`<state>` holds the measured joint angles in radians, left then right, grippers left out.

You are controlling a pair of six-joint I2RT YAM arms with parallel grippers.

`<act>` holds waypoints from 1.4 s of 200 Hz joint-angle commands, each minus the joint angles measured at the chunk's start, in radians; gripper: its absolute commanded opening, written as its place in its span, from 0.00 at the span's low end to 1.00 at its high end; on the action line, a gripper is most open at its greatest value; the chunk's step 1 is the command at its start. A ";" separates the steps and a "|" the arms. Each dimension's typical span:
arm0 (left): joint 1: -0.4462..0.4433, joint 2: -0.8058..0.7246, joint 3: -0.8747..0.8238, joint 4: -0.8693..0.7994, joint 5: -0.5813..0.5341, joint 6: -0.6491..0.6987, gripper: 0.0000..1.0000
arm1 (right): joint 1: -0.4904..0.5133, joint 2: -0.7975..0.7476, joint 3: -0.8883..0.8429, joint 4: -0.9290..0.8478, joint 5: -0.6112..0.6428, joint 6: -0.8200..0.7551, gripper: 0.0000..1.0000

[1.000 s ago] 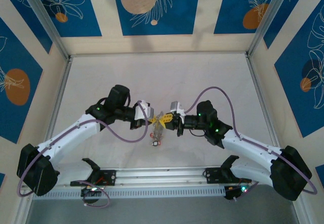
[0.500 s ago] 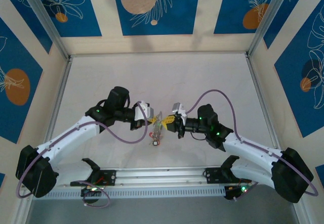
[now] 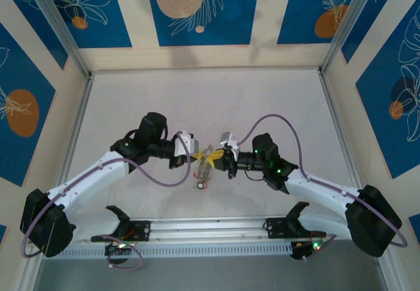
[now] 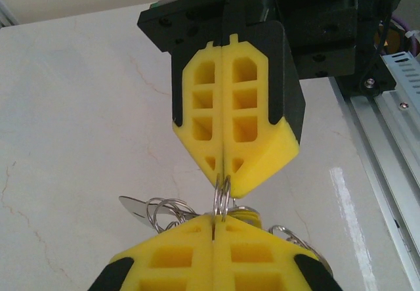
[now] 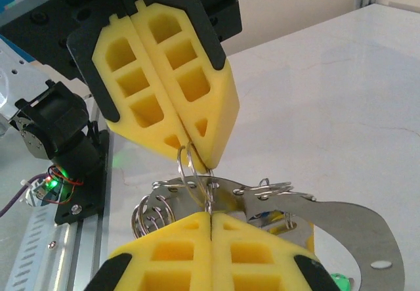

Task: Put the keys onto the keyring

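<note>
Landmark: I'm placing everything off the silver aluminium rail (image 3: 210, 228) that the arm bases sit on.
Left gripper: the black two-finger left gripper with yellow pads (image 3: 195, 154) is out past the middle of the rail. Its pads are squeezed flat together, nipping a small silver split ring of thin wire (image 5: 190, 166).
Right gripper: the matching black-and-yellow right gripper (image 3: 220, 159) sits tip to tip with it, same stretch beyond the rail. It's clamped tight too, on the other side of that split ring.
Keyring: the big flat grey metal loop (image 5: 341, 228) sits just under the pinched ring, beside my right pads.
Keys: the small silver tagged keys (image 3: 203, 176) trail from the grippers back toward the rail. Can't tell if the lowest tag touches the table.
</note>
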<state>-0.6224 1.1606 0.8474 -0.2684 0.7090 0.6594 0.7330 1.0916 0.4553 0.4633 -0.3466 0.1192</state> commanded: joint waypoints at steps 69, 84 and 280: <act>-0.011 -0.001 0.011 0.042 0.076 -0.001 0.00 | 0.000 -0.077 0.020 -0.067 0.027 -0.123 0.27; -0.012 -0.001 0.010 0.045 0.078 -0.005 0.00 | 0.000 -0.091 0.012 -0.073 0.020 -0.155 0.29; -0.029 0.023 0.045 -0.023 0.022 0.023 0.03 | 0.006 0.010 0.087 -0.103 -0.057 -0.258 0.00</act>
<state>-0.6422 1.1801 0.8478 -0.2752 0.7235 0.6609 0.7330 1.1110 0.5049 0.3973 -0.3893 -0.1101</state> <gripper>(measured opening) 0.042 0.056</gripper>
